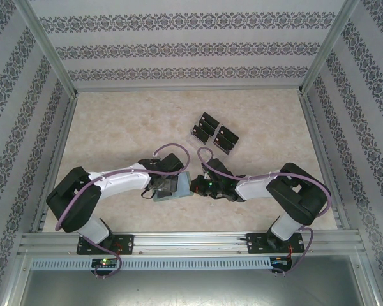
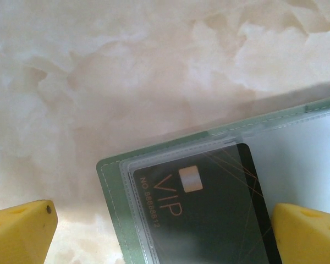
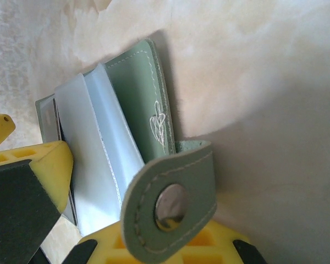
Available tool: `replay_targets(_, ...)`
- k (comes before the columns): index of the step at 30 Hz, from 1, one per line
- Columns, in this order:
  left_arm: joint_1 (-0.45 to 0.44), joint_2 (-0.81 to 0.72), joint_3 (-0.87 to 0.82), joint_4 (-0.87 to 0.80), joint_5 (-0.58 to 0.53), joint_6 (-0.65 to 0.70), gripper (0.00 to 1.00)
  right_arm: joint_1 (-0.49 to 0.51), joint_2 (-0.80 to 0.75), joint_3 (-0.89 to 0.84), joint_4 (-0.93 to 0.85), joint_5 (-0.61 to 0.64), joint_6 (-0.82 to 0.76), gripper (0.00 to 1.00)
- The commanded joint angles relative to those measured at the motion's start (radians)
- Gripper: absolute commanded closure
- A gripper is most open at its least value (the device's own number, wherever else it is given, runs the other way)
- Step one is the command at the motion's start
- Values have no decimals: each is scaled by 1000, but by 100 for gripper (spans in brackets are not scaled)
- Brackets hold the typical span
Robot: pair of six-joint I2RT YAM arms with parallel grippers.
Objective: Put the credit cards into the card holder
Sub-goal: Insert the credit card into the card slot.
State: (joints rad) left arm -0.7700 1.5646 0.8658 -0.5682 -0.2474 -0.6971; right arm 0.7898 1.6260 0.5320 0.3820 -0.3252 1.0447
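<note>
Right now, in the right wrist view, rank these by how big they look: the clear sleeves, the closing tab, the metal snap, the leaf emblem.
1. clear sleeves
2. closing tab, nearest the camera, so likely flattered
3. metal snap and leaf emblem look alike; unranked

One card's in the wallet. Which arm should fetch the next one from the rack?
Probably left. The left gripper hangs open and empty over the card holder, while the right gripper is shut on it, holding it open. The remaining credit cards sit in the rack beyond both.
</note>
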Motion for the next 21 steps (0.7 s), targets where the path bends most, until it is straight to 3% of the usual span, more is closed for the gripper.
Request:
replay_targets(1, 17, -27, -15, -62, -35, -10, 0, -1, 17, -2, -54, 27, 0, 100)
replay_targets(21, 17, -39, 17, -6, 14, -5, 0, 9, -146, 155, -281, 8, -142, 100)
